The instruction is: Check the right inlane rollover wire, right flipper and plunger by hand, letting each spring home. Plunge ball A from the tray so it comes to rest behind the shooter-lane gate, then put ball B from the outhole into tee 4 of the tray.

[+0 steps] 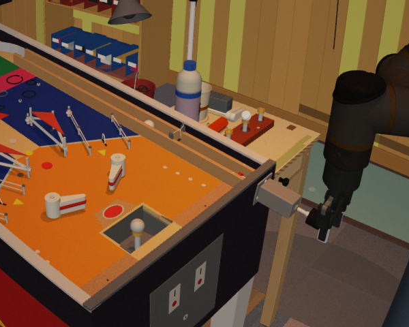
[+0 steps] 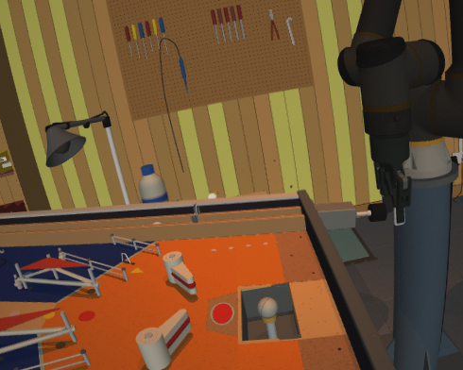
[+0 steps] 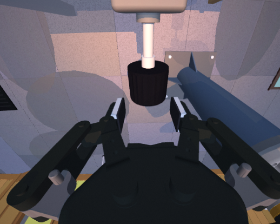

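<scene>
The black plunger knob [image 3: 148, 82] sits on its white rod just ahead of my open gripper [image 3: 148, 112], clear of the fingers, which hold nothing. The rod runs into the grey plunger housing [image 1: 278, 200] at the cabinet's front right corner. A white ball [image 1: 149, 123] lies in the shooter lane beyond the wire gate [image 1: 177, 132]. Another white ball [image 1: 137, 224] rests on a post in the outhole. The red tray [image 1: 252, 129] on the side bench carries one ball [image 1: 246, 115] on a tee. The right flipper [image 1: 116, 171] lies on the orange playfield.
Behind the cabinet stands a workbench with a bottle [image 1: 188, 91], a lamp pole and parts bins [image 1: 95, 52]. My blue pedestal [image 2: 422, 273] rises close to the right of the plunger. The left flipper [image 1: 64, 204] lies near the outhole.
</scene>
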